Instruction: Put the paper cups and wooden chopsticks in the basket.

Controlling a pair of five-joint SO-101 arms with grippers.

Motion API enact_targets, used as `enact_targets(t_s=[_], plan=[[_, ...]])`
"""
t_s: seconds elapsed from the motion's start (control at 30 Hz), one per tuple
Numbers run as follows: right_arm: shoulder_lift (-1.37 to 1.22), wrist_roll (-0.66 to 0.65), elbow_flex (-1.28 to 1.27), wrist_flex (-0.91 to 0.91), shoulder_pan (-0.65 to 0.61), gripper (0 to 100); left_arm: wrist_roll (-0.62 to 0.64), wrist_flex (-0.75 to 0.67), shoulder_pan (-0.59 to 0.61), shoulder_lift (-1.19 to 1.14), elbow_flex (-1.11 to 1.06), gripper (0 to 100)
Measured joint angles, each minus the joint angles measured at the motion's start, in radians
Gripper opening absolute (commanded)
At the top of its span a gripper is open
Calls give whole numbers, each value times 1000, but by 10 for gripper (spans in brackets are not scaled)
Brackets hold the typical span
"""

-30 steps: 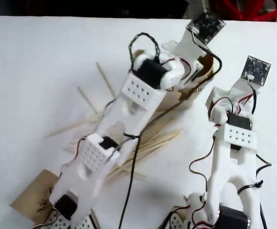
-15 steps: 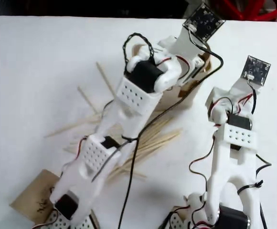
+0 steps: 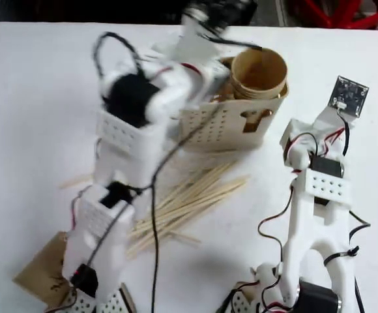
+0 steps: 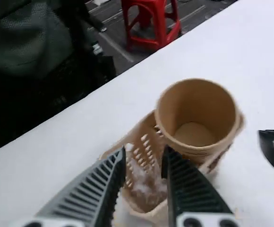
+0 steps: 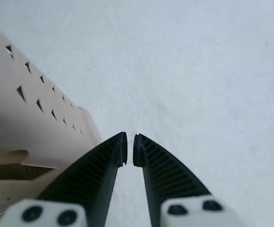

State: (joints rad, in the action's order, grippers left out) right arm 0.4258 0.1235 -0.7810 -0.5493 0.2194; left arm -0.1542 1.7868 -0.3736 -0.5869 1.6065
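A stack of paper cups [image 3: 259,70] stands upright in the right end of the tan perforated basket [image 3: 221,127]. Looking down from above the basket's other end, I see the cups [image 4: 196,118] and the basket [image 4: 141,163] below my left gripper [image 4: 144,163], which is open with nothing between its fingers. A heap of wooden chopsticks [image 3: 186,199] lies on the table in front of the basket, partly under the left arm [image 3: 127,130]. My right gripper [image 5: 129,150] is shut and empty, low over the table beside the basket's side wall [image 5: 33,125].
A brown cardboard piece [image 3: 42,274] lies at the front left by the left arm's base. The right arm [image 3: 319,189] stands to the right of the basket. A red stool [image 4: 151,21] stands beyond the table's far edge.
The left arm has risen and swung left, to over the left end of the basket, uncovering the cups standing in it. The right arm has not moved.
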Motion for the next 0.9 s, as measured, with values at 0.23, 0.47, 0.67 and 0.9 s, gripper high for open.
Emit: enact_targets(t_s=[0.23, 0.47, 0.67, 0.9], plan=[[0, 0, 0, 0, 0, 42, 0, 2, 173, 175, -324, 146], [0, -14, 0, 0, 0, 42, -92, 2, 276, 519, -792, 146], [0, -37, 0, 0, 0, 42, -104, 2, 402, 767, -1102, 146], [0, -40, 0, 0, 0, 42, -150, 2, 500, 937, -1297, 146]])
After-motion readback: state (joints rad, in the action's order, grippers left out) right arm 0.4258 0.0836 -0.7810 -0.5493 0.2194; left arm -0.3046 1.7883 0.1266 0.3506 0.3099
